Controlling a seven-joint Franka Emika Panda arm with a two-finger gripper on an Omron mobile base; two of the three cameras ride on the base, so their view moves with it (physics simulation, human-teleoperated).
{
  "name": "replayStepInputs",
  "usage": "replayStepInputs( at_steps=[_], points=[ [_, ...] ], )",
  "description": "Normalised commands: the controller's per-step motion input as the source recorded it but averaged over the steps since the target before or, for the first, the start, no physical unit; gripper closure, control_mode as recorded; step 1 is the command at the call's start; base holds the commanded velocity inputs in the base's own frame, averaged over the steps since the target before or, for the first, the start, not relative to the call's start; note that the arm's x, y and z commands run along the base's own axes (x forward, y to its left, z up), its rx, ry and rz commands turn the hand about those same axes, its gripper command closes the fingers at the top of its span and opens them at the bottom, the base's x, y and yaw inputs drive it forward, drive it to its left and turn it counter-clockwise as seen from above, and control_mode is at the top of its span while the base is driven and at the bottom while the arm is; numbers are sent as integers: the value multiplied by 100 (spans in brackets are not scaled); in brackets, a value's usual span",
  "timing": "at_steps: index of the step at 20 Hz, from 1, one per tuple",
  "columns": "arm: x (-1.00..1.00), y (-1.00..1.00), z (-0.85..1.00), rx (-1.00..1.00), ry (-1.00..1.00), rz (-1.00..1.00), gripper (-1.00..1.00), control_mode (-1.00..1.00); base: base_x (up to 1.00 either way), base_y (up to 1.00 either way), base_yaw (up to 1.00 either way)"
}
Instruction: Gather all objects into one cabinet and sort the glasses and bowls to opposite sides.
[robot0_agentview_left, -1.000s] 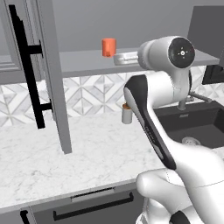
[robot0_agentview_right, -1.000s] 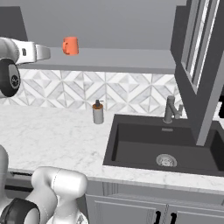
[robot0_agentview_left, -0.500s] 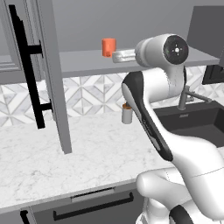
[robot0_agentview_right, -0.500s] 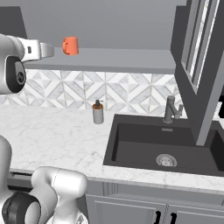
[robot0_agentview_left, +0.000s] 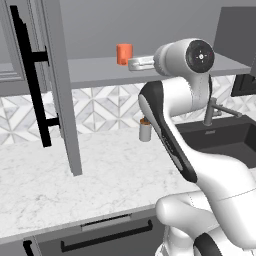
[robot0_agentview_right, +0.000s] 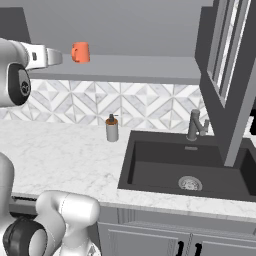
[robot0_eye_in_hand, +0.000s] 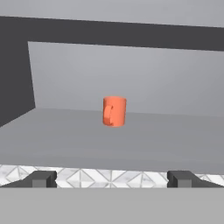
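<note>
One of the glasses, a small orange-red cup (robot0_agentview_left: 124, 54) (robot0_agentview_right: 80, 52) (robot0_eye_in_hand: 114, 111), stands upright on the flat grey shelf (robot0_agentview_left: 95, 72) (robot0_agentview_right: 145, 67) (robot0_eye_in_hand: 65, 135) of the open cabinet. My gripper (robot0_agentview_left: 131, 63) (robot0_agentview_right: 60, 58) (robot0_eye_in_hand: 111, 179) hovers level with the shelf's front edge, pointing at the cup and a short way from it. Its jaws stand wide open with nothing between them, and the cup sits centred ahead of them in the hand view. The bowls are out of view.
The cabinet's tall grey door (robot0_agentview_left: 62, 90) with a black bar handle (robot0_agentview_left: 30, 75) hangs open at the left. A grey soap pump bottle (robot0_agentview_left: 145, 130) (robot0_agentview_right: 112, 129) stands on the marble counter (robot0_agentview_left: 100, 175). The black sink (robot0_agentview_right: 185, 170), its faucet (robot0_agentview_right: 196, 125) and another open door (robot0_agentview_right: 225, 80) lie to the right.
The hand has crept a little closer to the cup on the shelf. The jaws stay wide open and the cup has not moved.
</note>
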Motion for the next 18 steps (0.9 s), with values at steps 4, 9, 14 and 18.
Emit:
replayStepInputs(
  at_steps=[4,9,14,18],
  points=[
    [11,0,-1,0,0,0,-100,-100,0,0,0],
    [34,0,-6,0,0,0,-100,-100,0,0,0],
    [28,0,-1,0,0,0,-100,-100,0,0,0],
    [20,0,-1,0,-1,0,-100,-100,0,0,0]
  ],
)
